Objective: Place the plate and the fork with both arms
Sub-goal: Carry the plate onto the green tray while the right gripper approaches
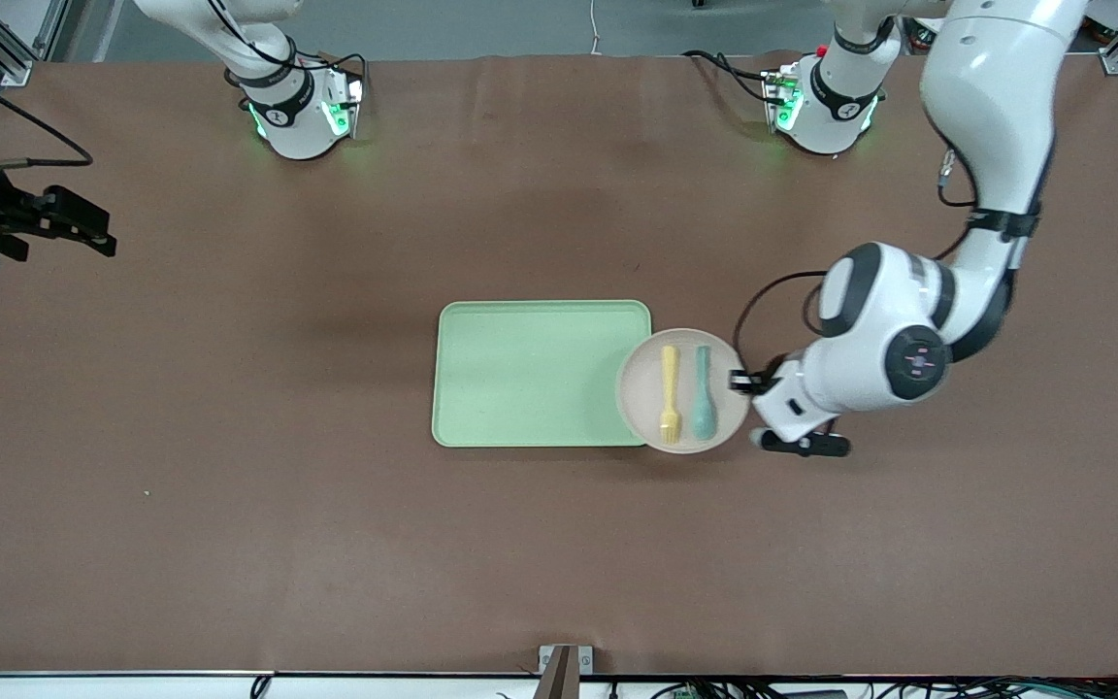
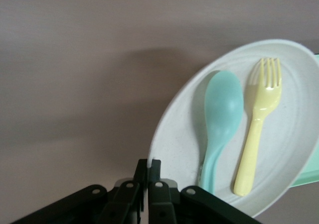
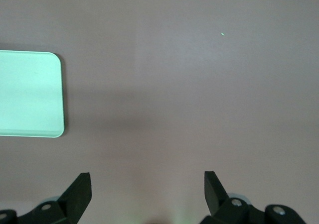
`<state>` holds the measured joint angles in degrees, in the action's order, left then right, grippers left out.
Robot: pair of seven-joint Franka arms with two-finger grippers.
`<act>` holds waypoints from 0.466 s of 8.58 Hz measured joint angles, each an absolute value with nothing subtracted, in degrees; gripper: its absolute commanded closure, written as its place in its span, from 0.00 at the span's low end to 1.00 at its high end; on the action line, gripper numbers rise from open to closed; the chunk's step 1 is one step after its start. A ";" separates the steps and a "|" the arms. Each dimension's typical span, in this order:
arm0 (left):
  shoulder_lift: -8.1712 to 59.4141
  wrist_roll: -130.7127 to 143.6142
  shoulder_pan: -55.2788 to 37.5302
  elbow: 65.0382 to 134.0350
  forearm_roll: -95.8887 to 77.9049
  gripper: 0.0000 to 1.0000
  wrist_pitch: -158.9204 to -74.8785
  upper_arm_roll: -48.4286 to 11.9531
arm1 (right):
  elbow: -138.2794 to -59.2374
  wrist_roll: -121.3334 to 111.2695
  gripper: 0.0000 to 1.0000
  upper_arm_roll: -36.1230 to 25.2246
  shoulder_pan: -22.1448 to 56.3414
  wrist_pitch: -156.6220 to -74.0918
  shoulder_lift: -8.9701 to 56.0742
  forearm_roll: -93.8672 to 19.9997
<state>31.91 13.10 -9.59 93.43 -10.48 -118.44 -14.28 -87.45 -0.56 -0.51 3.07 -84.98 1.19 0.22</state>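
The round off-white plate [image 1: 639, 388] lies partly over the edge of the light green tray [image 1: 530, 374] at the left arm's end. On the plate, side by side, are the pale yellow fork [image 1: 670, 393] and a teal spoon [image 1: 704, 393]. My left gripper [image 1: 741, 382] is shut on the plate's rim at the side away from the tray. In the left wrist view the left gripper [image 2: 148, 165] pinches the rim of the plate [image 2: 294, 134], with the fork [image 2: 256, 129] and spoon [image 2: 222, 114] on it. My right gripper [image 1: 98, 233] waits open at the right arm's end of the table, holding nothing.
The right wrist view shows the open right gripper [image 3: 148, 181] above bare brown table, with a corner of the tray [image 3: 30, 92] off to one side. The tray's own surface carries nothing apart from the overlapping plate.
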 measured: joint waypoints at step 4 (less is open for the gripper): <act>37.30 17.10 -17.29 94.66 -17.02 1.00 -129.83 -14.30 | -88.26 7.26 0.00 -0.19 11.33 -92.17 7.67 -5.55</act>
